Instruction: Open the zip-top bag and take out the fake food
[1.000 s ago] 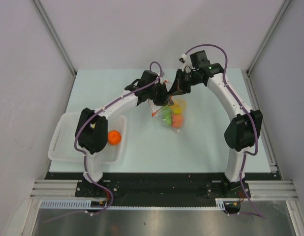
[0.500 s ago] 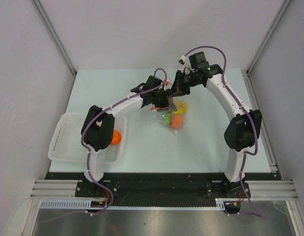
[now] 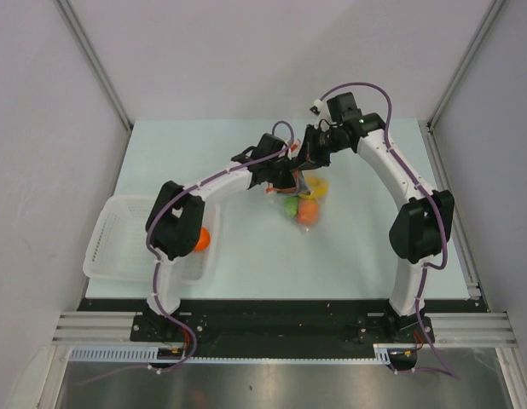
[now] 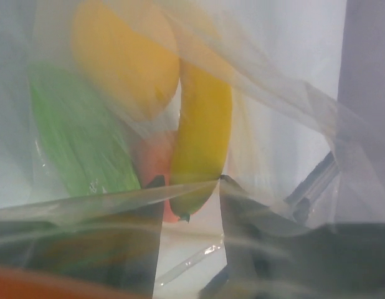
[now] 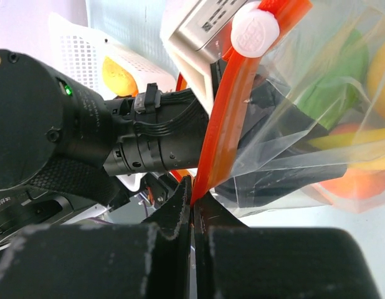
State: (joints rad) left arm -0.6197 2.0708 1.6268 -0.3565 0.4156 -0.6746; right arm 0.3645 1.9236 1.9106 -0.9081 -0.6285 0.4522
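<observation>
You're about partway through, as far as I can judge. On the tabletop [image 3: 246, 273], the white basket [image 3: 110, 247] at your left holds one orange piece [image 3: 201, 240], half hidden behind the left arm, so one item looks to be out. The zip-top bag [image 3: 291, 192] hangs above the middle of the tabletop, between the two wrists, with the rest of the fake food inside it. Its mouth appears to be open: the left gripper [image 4: 191, 184] shows through the clear plastic as if it is reaching inside. Its fingers are spread and the tip of the banana [image 4: 202, 124] lies between them, though I can't tell if they touch it. The right gripper [image 5: 192, 187] is pressed together, pinching the red-orange zip strip [image 5: 227, 124] and holding the bag up. Emptying the bag is what's left.

Counted:
- **Arms:** two
- **Basket:** one
- **Bag:** one
- **Food in the bag:** at least four pieces
  - the banana
  - a rounded yellow-orange piece [image 4: 124, 56]
  - a green piece [image 4: 80, 137]
  - an orange-red piece [image 3: 308, 212]
  - others may be hidden behind these
- **Food in the basket:** one piece
- **Zip strip:** one, with one white slider [image 5: 255, 28] at its end
</observation>
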